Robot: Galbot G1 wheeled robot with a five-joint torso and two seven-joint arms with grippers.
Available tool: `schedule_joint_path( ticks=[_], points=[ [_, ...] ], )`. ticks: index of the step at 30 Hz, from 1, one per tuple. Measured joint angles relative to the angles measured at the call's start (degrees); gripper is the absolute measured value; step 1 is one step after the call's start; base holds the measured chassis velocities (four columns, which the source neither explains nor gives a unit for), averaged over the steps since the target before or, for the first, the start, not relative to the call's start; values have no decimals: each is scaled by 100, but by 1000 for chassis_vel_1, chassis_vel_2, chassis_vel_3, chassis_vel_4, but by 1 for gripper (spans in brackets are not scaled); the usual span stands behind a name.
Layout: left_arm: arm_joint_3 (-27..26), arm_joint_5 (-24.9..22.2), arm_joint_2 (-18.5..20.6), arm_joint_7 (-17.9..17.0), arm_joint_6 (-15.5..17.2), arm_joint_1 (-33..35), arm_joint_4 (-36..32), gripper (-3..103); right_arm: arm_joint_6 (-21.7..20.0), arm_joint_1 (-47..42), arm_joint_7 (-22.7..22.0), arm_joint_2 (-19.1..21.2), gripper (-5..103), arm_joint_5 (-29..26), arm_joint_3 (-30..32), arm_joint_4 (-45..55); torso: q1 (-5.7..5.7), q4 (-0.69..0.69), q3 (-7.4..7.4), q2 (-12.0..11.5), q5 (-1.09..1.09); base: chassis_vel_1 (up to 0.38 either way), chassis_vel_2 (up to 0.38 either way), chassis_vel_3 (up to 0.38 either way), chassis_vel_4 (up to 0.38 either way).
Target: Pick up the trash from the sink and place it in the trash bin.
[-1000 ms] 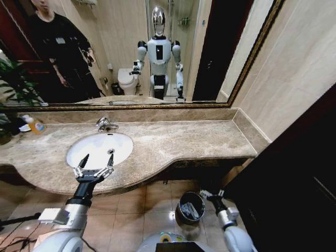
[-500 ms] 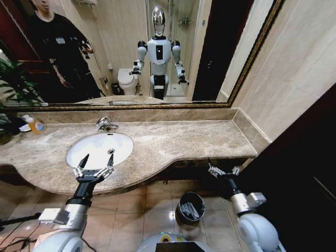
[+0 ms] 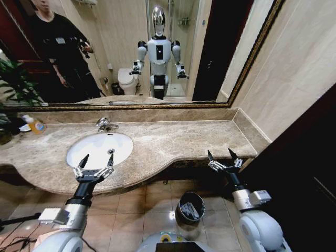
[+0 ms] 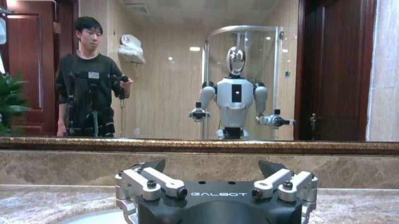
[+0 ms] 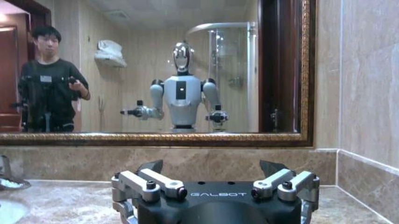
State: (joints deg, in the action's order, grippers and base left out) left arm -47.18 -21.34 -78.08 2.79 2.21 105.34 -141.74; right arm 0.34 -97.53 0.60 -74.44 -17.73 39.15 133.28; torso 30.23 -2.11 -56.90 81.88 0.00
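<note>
Here's the left gripper (image 3: 95,160), fingers spread wide and empty, hovering over the near rim of the sink (image 3: 73,148), its tips reaching just past the lip with the white bowl directly ahead. That bowl looks bare from the head view: no strip, no tube, no wrapper to be made out in it, so the basin seems cleared. Beyond the gripper, the chrome faucet (image 3: 104,124) sits at the far rim, and off to its left at the counter's end stands the orange-yellow bottle (image 3: 34,125), which is not trash. Moving across, the trash bin (image 3: 189,207) stands on the tiled floor, below and to the left of the right gripper (image 3: 223,158), with pale scraps lying inside, though how many is too small to tell. That right gripper is also open wide and carrying nothing, raised by the counter's front edge, well above the pail. My read: the pickups look finished, with both arms free, unless something small lies unseen in the bowl.
</note>
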Motion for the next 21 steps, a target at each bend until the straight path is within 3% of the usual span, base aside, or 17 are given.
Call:
schedule_joint_path(
  ticks=[21],
  points=[
    [0, 0, 0, 0, 0, 0, 0, 100, -55, 6, -73, 14, 100, 101, 0, -15, 0, 0, 0, 0, 0, 0, 0, 0, 0]
  ],
)
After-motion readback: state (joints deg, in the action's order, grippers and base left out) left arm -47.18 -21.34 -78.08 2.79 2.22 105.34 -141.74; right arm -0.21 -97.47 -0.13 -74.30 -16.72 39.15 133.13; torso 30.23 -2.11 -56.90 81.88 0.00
